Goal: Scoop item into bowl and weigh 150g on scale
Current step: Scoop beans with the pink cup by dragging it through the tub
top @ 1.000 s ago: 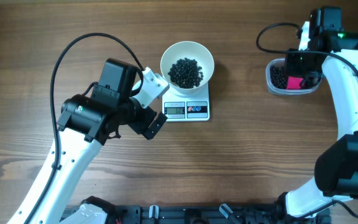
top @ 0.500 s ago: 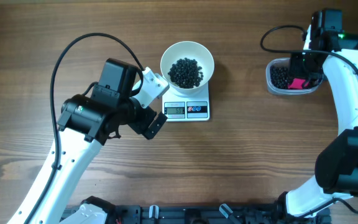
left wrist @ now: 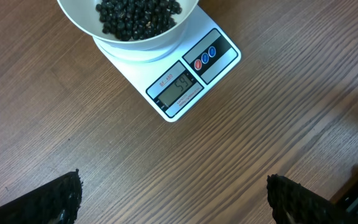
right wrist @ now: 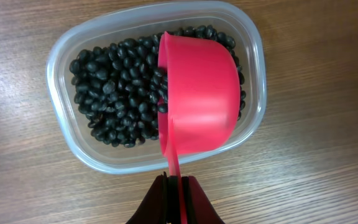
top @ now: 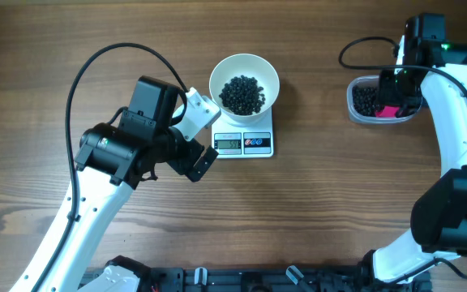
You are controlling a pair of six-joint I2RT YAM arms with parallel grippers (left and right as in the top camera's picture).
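We are tipping the pink scoop (right wrist: 197, 93), clamped in our right gripper (right wrist: 174, 186), into the black beans (right wrist: 114, 87) in the tub (right wrist: 61, 50) to fill it, while our left gripper (left wrist: 179, 196) is gaping idle beside the scale (left wrist: 219, 59).

Bowl (left wrist: 126, 38) w/ beans (left wrist: 135, 14) sits on scale (left wrist: 188, 78), ahead of open left gripper (left wrist: 173, 199); fingertips (left wrist: 61, 199) wide apart.

From where I stand, both arms are smooth white shells with chunky black joint housings. The left arm (top: 83, 212) has a thin black cable (top: 112, 55) arching on its far side. The right arm (top: 460, 122) has a second cable (top: 355, 42), also black, and a small green light (top: 446, 46). The left tool (left wrist: 173, 202) has black, knobbly pads (left wrist: 64, 196).
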